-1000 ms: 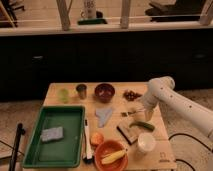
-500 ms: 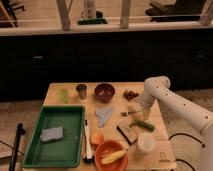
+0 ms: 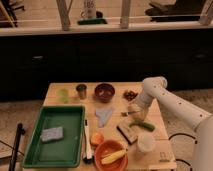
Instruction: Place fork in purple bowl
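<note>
gripper: two-finger gripper (image 3: 134, 114) low over wooden table (image 3: 120, 102), jaws partly open, whether closing cannot tell | slim pale silvery fork (image 3: 125, 114) juts just camera-left of jaws | small round dark purple bowl (image 3: 104, 92) farther back-left of jaws | tip: hold handle firmly, lift level, release over bowl centre

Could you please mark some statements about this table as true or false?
The small round dark purple bowl stands beside the small metal cup. True.
The rectangular green plastic tray holds a banana. False: it holds a grey sponge; the yellow banana lies in the round orange bowl.
The robot's hand hangs over the purple bowl. False: it is over the wooden table's right side, nearer the camera.
A white cup stands right of the orange bowl. True.
</note>
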Controlling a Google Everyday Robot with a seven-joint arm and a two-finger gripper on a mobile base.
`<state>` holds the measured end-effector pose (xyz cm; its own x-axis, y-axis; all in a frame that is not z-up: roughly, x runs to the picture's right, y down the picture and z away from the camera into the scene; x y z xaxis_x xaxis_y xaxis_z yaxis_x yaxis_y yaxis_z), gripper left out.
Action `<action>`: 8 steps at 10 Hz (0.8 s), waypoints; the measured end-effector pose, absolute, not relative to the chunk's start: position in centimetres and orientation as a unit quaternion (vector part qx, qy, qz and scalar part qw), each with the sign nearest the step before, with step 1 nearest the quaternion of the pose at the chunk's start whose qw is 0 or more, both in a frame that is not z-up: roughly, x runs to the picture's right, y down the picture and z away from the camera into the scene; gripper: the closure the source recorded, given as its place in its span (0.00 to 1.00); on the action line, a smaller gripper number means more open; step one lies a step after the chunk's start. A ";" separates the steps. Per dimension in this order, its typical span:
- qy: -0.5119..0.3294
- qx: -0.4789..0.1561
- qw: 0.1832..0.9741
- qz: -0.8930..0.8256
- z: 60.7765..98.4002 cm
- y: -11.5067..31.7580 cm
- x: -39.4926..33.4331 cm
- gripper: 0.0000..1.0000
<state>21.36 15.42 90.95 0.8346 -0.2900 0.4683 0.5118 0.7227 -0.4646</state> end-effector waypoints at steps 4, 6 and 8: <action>-0.189 -0.305 0.907 -0.220 90.6 15.5 21.2 0.87; -0.187 -0.304 0.907 -0.222 90.6 15.3 21.4 0.99; -0.188 -0.305 0.907 -0.223 90.6 15.3 21.3 1.00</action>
<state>21.27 15.31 90.56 0.8301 -0.2897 0.4765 0.5189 0.7143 -0.4697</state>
